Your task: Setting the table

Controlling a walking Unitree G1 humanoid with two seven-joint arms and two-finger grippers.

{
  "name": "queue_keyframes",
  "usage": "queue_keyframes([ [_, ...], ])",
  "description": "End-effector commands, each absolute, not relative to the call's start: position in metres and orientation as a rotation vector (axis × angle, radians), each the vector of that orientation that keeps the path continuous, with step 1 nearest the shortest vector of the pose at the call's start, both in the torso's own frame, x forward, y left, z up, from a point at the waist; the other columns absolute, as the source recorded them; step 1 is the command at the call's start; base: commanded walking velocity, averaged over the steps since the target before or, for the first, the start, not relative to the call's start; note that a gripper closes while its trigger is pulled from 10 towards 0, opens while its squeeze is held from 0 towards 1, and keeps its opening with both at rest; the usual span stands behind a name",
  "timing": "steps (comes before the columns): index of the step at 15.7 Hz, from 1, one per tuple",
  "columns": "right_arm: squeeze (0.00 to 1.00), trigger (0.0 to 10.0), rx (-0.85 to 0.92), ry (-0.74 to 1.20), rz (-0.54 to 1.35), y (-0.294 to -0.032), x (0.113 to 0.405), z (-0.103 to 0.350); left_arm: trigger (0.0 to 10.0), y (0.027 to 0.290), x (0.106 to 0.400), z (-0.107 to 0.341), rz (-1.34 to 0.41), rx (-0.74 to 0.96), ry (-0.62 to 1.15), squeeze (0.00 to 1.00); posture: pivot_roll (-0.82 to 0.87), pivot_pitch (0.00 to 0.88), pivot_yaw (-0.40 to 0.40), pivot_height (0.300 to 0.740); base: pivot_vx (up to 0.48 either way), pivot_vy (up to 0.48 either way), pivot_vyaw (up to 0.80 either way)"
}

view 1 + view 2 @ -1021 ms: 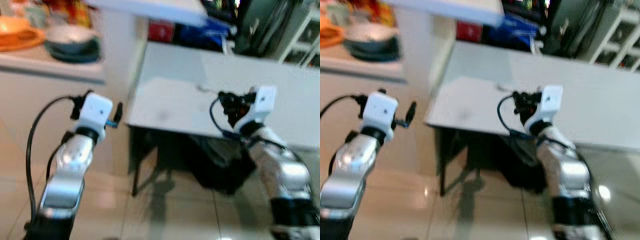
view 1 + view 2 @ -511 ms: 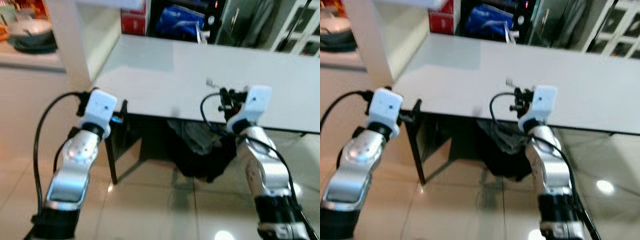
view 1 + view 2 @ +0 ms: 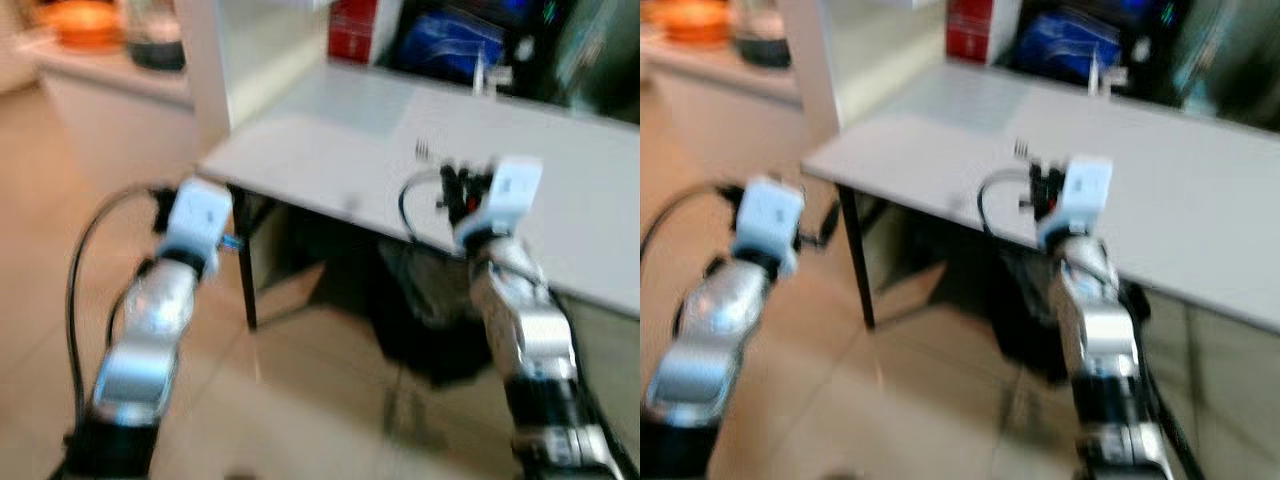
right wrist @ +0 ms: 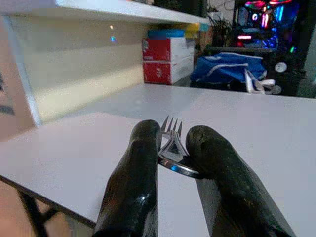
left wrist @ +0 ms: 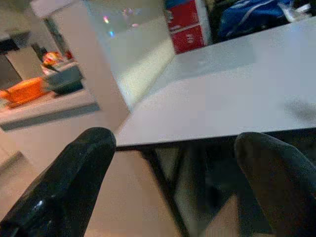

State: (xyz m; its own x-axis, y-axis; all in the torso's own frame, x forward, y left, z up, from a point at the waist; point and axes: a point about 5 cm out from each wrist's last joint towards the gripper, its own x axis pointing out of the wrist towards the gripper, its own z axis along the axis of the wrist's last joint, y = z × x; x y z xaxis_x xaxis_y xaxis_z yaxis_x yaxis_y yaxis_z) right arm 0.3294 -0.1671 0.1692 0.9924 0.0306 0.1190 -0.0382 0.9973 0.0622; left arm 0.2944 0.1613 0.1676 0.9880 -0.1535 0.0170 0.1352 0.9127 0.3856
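My right gripper (image 4: 170, 148) is shut on a silver fork (image 4: 171, 136), its tines pointing forward over the white table (image 4: 79, 153). In the eye views the fork's tines (image 3: 422, 150) stick up ahead of the right gripper (image 3: 455, 190), which hovers just above the table's near edge (image 3: 330, 195). My left gripper (image 5: 173, 163) is open with nothing between its fingers. It hangs off the table's left corner, a little higher than the tabletop, above the floor (image 3: 300, 400).
A counter (image 3: 110, 75) at the far left carries an orange dish (image 3: 85, 20) and a dark bowl (image 3: 155, 50). A white pillar (image 3: 205, 60) stands at the table's left end. A red box (image 3: 350, 30) and blue bag (image 3: 450, 55) lie behind the table. Dark clutter sits under it.
The whole picture has shifted and blurred, so the camera has moved; the table now runs slanted and the counter is further off. Both grippers have moved with it, the fork still held.
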Motion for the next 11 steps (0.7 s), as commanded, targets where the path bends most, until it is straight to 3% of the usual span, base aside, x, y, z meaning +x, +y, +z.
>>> queue_keyframes([
  [1, 0.0, 10.0, 0.062, -0.167, -0.002, -0.1686, 0.3314, 0.1801, 10.0, 0.1624, 0.2948, 0.1722, -0.145, 0.404, -0.064, 0.0, 0.0, 0.0, -0.042, 0.74, 0.0, -0.48, 0.0],
  [11, 0.0, 10.0, 0.052, -0.178, -0.066, -0.1694, 0.3285, 0.1728, 10.0, 0.1627, 0.2934, 0.1723, -0.153, 0.41, -0.067, 0.0, 0.0, 0.0, -0.049, 0.74, 0.0, -0.48, 0.0],
])
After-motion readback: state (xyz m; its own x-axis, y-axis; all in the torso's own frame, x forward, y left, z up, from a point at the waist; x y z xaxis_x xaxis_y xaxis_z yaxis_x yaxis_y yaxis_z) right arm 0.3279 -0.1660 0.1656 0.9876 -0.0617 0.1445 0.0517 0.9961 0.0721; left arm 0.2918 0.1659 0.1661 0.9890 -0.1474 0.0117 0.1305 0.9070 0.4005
